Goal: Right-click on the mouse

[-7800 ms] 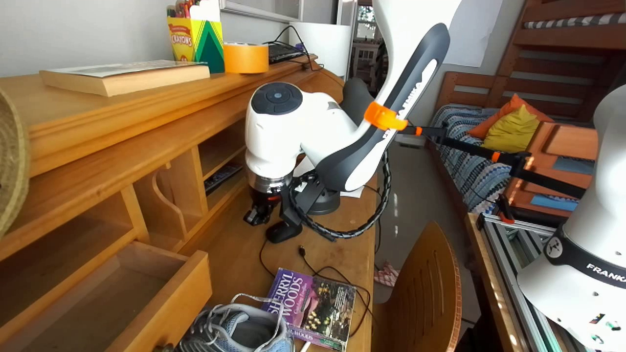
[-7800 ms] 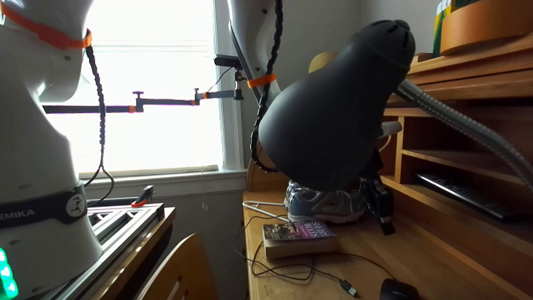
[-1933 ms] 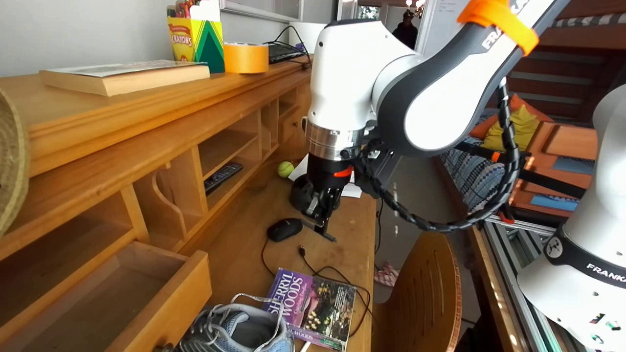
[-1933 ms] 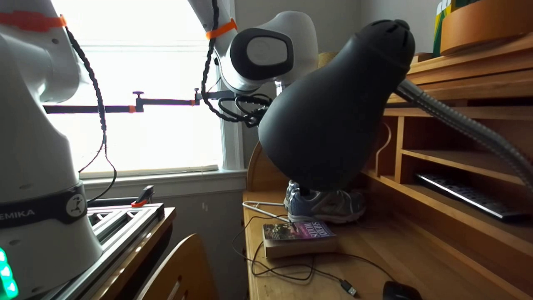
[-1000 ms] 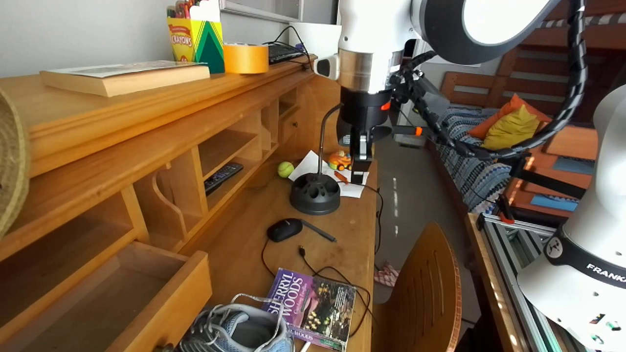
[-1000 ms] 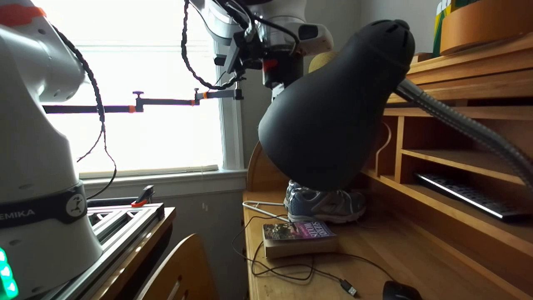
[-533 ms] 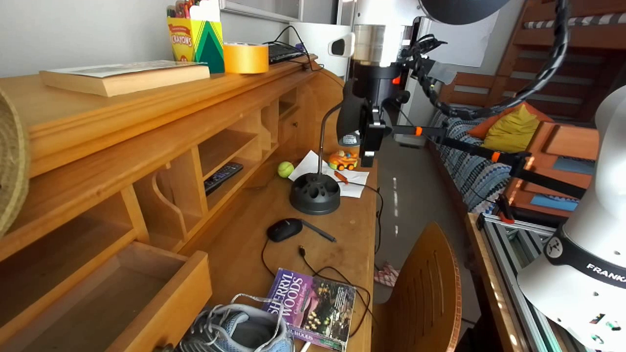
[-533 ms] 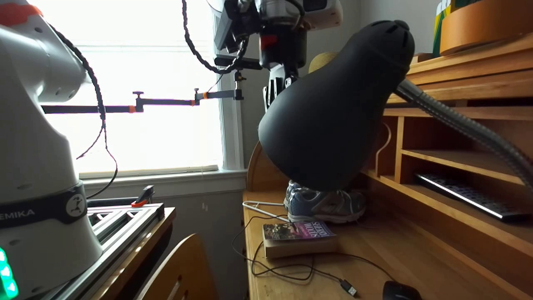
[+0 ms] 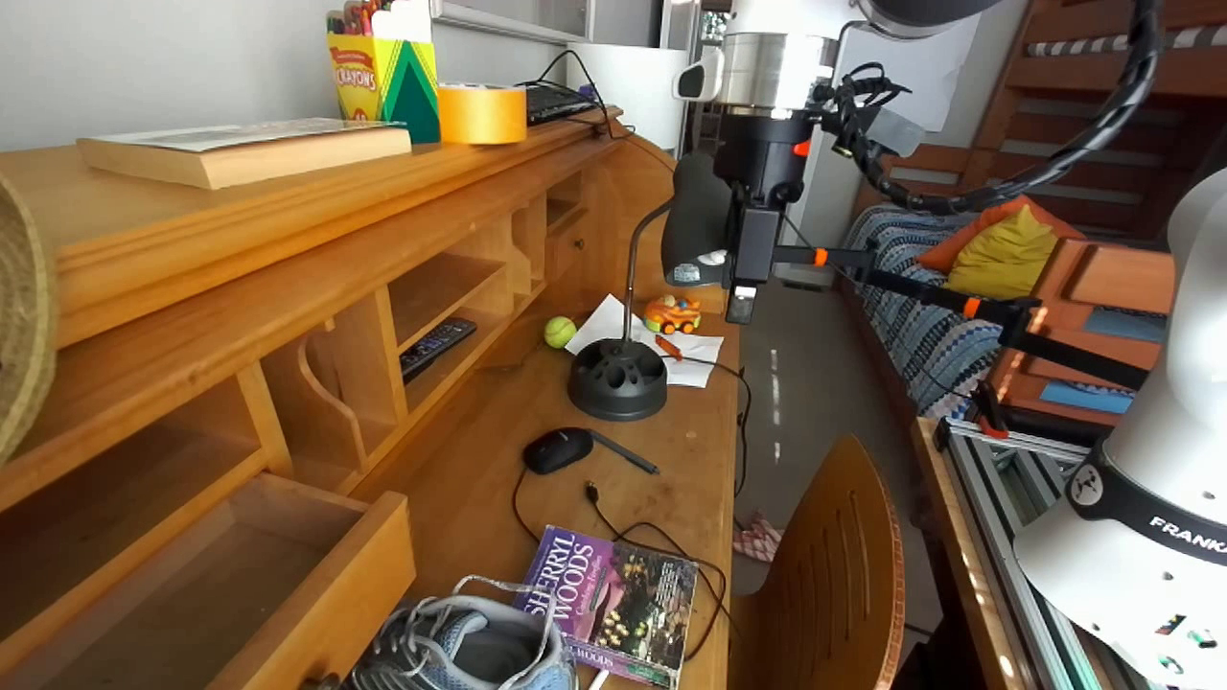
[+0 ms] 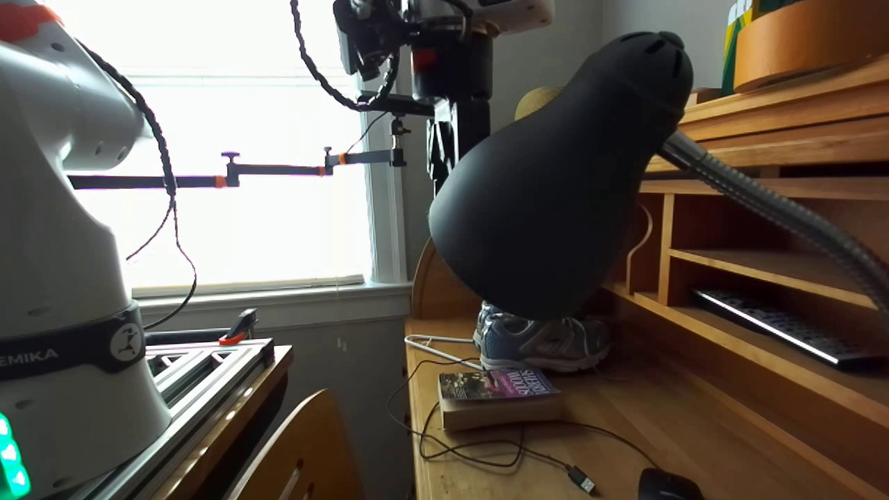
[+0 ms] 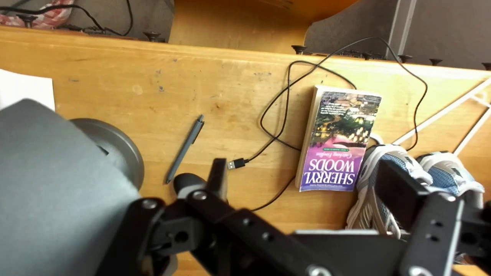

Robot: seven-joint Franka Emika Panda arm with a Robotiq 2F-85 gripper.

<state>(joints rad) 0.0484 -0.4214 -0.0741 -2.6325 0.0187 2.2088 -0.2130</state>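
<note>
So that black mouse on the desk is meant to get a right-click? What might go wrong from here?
The hand might bump the lamp shade, which fills much of the wrist view's left side, on its way down to the mouse.
With fingers spread, the hand could land on the wrong side and click left instead.
The pen lies right beside the mouse, so a clumsy touch might knock it.

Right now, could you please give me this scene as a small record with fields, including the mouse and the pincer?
Pincer: open, raised above the desk, holding nothing
Mouse: on the desk, not touched by the pincer
Pen: on the desk, beside the mouse
Book: lying flat, beside the shoes
Plug: loose on the desk, between pen and book
Drawer: pulled open
Right-click: no press under way
</note>
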